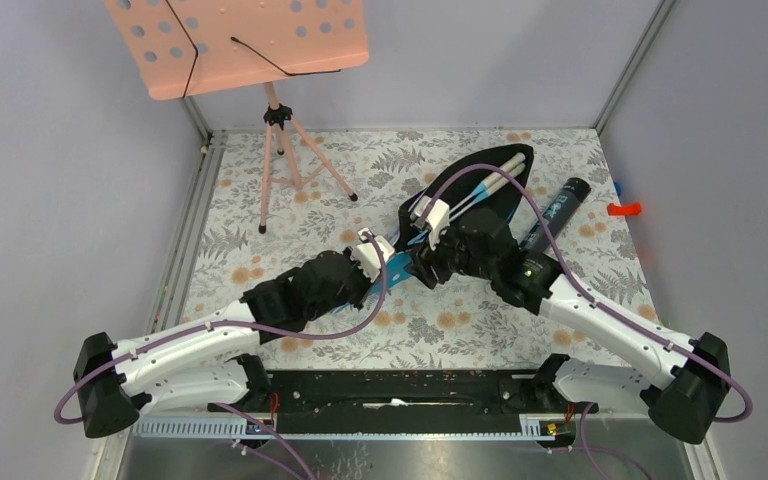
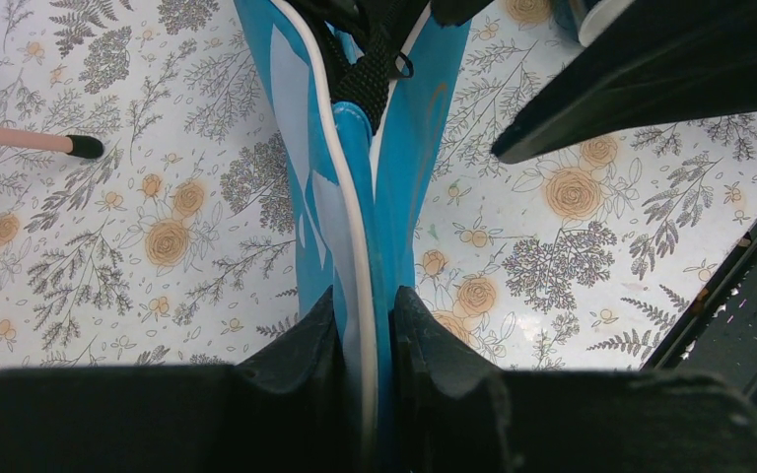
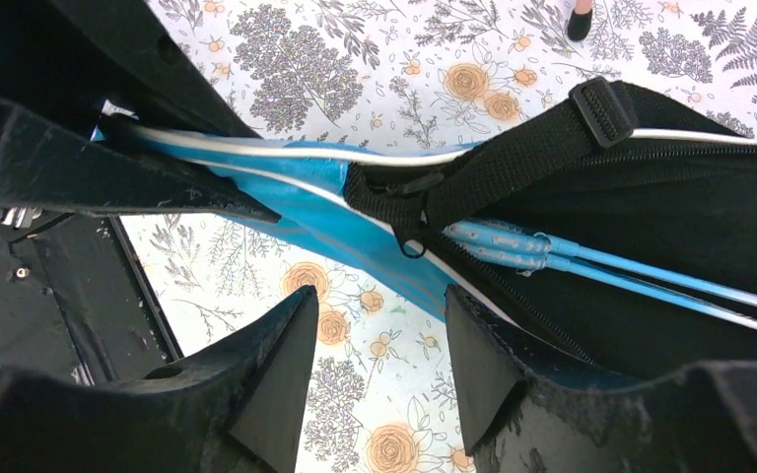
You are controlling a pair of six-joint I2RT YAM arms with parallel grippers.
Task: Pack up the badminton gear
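Left end effector pinches the blue bag at its edge.

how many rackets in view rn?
2, lying side by side in the open blue bag: one racket farther from the arms, the other racket just nearer. Their cream handles show, and the bag covers part of each.

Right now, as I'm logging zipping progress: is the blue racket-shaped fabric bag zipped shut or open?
Open. The blue racket-shaped fabric bag gapes along its zip, light-blue racket shafts showing inside; cream handles lie exposed too.
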